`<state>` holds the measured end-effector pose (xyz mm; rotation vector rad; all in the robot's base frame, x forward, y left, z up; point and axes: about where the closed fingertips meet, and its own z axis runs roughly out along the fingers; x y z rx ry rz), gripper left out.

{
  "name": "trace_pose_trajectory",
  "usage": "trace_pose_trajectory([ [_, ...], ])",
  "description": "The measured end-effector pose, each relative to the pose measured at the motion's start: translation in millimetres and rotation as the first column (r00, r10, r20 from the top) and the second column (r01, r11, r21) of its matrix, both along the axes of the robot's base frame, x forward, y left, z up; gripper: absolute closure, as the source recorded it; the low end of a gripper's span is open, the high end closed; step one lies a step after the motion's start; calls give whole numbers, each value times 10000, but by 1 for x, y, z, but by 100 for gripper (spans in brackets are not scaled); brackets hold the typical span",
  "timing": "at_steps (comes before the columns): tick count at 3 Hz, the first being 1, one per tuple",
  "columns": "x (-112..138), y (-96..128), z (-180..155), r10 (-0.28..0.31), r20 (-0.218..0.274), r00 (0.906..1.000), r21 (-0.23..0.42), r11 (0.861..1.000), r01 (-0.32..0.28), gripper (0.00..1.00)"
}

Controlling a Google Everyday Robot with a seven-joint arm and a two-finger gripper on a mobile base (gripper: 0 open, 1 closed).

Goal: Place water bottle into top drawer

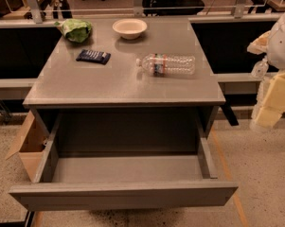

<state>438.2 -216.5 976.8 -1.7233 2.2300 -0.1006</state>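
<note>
End effector (267,116) rt, water bottle (166,64) flat, cap left

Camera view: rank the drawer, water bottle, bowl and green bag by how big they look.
1. drawer
2. bottle
3. bowl and green bag: alike, and both sit farther back, so unranked.
The tool is at the right edge.

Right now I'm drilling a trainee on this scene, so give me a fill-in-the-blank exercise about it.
1. The water bottle lies on its ___ on the desk.
2. The top drawer is pulled ___.
3. The bag near the bowl is ___ in colour.
4. The gripper hangs beside the desk at the picture's ___ edge.
Missing: side; open; green; right.
</note>
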Motion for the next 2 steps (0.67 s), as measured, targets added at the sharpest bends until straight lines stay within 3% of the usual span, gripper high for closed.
trace_pose_trajectory([
  [2, 8, -1, 1, -23, 42, 10000, 188, 9998, 22, 0],
])
